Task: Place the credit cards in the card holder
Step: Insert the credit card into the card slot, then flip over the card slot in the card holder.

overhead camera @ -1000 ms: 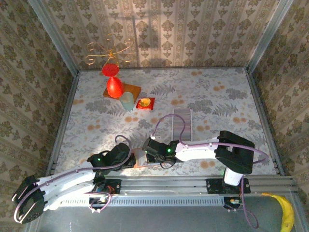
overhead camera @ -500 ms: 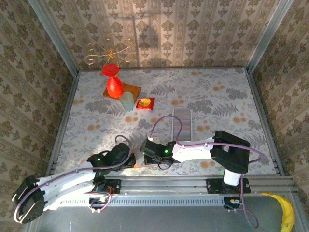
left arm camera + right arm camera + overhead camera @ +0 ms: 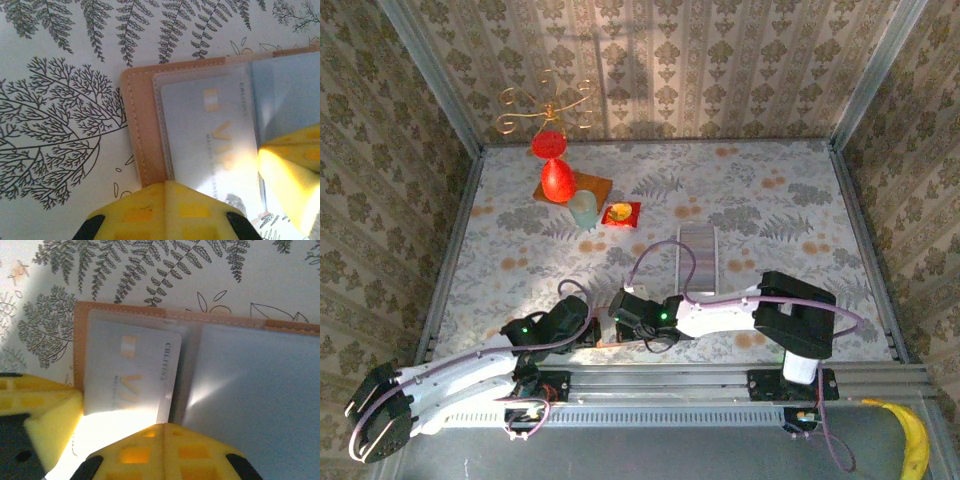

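At 6 o'clock on the table (image 3: pixel 770 190), by the near edge, the holder (image 3: pixel 605 343) lies open and flat. From the top view I read it as a tan sliver between the two arms. My left gripper (image 3: pixel 590 333) sits at its 9 o'clock and my right gripper (image 3: pixel 620 322) at its 3 o'clock, both low over it. A clear tray (image 3: pixel 698 255) lies well apart at its 1 o'clock.

My left wrist view adds the detail. The holder (image 3: pixel 136 130) has a stitched tan border and a clear sleeve over one half. Under the sleeve is a card (image 3: pixel 210 135), pale grey-blue with a small gold chip and gold lettering. A yellow finger (image 3: pixel 170 210) meets the holder's 6 o'clock edge.

From the right wrist I see the card (image 3: pixel 130 375) sitting a little askew in the sleeve, its 3 o'clock edge just short of the fold. The holder's (image 3: pixel 150 311) other half is a pale bluish sheet under glare. I cannot tell whether that is a card or bare sleeve. A yellow finger (image 3: pixel 165 455) shows at 6 o'clock.

In no view can I tell how far either gripper is spread, or whether it grips anything.
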Robot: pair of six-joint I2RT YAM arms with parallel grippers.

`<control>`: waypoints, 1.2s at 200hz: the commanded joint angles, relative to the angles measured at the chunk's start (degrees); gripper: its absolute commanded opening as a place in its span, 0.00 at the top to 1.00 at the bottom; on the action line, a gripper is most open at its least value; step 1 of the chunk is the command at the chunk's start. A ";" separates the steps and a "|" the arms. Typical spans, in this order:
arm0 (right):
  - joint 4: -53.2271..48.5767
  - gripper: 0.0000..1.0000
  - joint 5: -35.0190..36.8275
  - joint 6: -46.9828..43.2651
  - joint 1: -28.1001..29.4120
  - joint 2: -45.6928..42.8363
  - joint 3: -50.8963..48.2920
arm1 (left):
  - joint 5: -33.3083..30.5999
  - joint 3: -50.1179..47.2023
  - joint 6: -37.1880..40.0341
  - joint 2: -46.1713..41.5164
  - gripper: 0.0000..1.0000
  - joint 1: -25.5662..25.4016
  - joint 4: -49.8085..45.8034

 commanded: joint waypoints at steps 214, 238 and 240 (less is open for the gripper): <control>-6.22 0.64 6.78 3.64 1.48 -10.41 -7.85 | 0.45 -0.45 -0.17 -0.56 0.98 0.14 -0.86; -5.88 0.64 5.94 3.58 1.65 -9.07 -7.37 | 0.42 -0.54 -0.18 -0.56 0.98 0.15 -0.81; -5.94 0.64 5.88 3.58 1.65 -9.03 -7.36 | 0.44 -0.54 -0.18 -0.60 0.98 0.16 -0.87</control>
